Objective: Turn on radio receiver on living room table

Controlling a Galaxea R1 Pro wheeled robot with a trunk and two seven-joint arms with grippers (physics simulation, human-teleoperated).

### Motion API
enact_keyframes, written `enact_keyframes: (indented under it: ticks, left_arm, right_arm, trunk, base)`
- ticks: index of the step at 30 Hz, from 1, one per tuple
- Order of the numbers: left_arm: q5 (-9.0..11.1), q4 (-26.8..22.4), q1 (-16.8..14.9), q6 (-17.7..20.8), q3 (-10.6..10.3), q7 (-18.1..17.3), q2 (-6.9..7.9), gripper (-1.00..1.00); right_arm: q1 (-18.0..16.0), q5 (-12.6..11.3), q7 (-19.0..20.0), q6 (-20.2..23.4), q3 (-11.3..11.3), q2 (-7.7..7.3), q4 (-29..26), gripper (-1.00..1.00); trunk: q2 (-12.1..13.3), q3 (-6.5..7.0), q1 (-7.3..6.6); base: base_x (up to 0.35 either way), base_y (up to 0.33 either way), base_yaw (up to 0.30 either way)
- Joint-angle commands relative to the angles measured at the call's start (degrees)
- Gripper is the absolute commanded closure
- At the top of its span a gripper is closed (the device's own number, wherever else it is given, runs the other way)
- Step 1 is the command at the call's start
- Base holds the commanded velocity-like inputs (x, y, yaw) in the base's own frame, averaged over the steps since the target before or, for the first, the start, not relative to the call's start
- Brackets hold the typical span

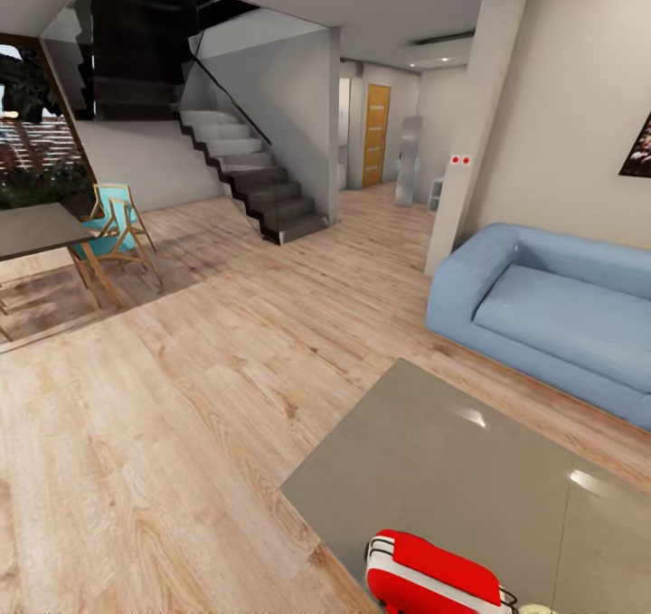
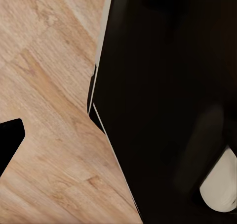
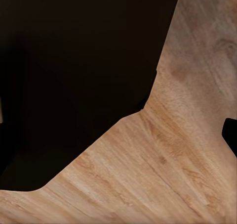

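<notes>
Radio: your red radio receiver (image 1: pixel 432 578) is lying on the near corner of the glossy table (image 1: pixel 452 451), partly cut off by the head view's lower edge.
Axis: its long side is running left to right, slanting toward the lower right.
Room: a blue sofa (image 1: pixel 551 311) is sitting beyond the table on the wood floor (image 1: pixel 163 433).
Grippers: you cannot tell whether either one is apart or together; the wrist views are showing floor and dark robot body.

The radio receiver (image 1: pixel 434 576) sits on the table (image 1: pixel 452 451) at lower right; sofa (image 1: pixel 551 311) behind, staircase (image 1: pixel 249 175) upper centre, perhaps a dining table (image 1: pixel 36 227) left.
</notes>
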Motion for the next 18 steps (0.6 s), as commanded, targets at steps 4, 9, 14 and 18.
enact_keyframes:
  ticks: [4,9,14,18]
  left_arm:
    - [0.01,-0.02,0.0,-0.05,0.01,0.0,-0.04,-1.0]
    - [-0.02,-0.02,-0.01,-0.06,0.02,0.0,0.0,-1.0]
    - [-0.03,-0.02,-0.01,-0.09,0.02,0.0,0.0,-1.0]
    - [-0.03,-0.02,0.0,-0.07,0.01,0.0,0.07,-1.0]
  right_arm:
    - [0.0,0.0,0.0,0.0,0.03,0.0,0.0,-1.0]
    - [0.0,0.0,0.0,0.0,0.01,0.0,0.0,-1.0]
    - [0.0,0.0,0.0,0.0,0.01,0.0,0.0,-1.0]
    - [0.0,0.0,0.0,0.0,0.03,0.0,0.0,-1.0]
  trunk:
    - [0.0,-0.37,0.0]
    - [0.0,-0.83,0.0]
    - [0.0,-1.29,0.0]
    - [0.0,-1.66,0.0]
  base:
    - [0.0,0.0,0.0]
    - [0.0,0.0,0.0]
    - [0.0,0.0,0.0]
    - [0.0,0.0,0.0]
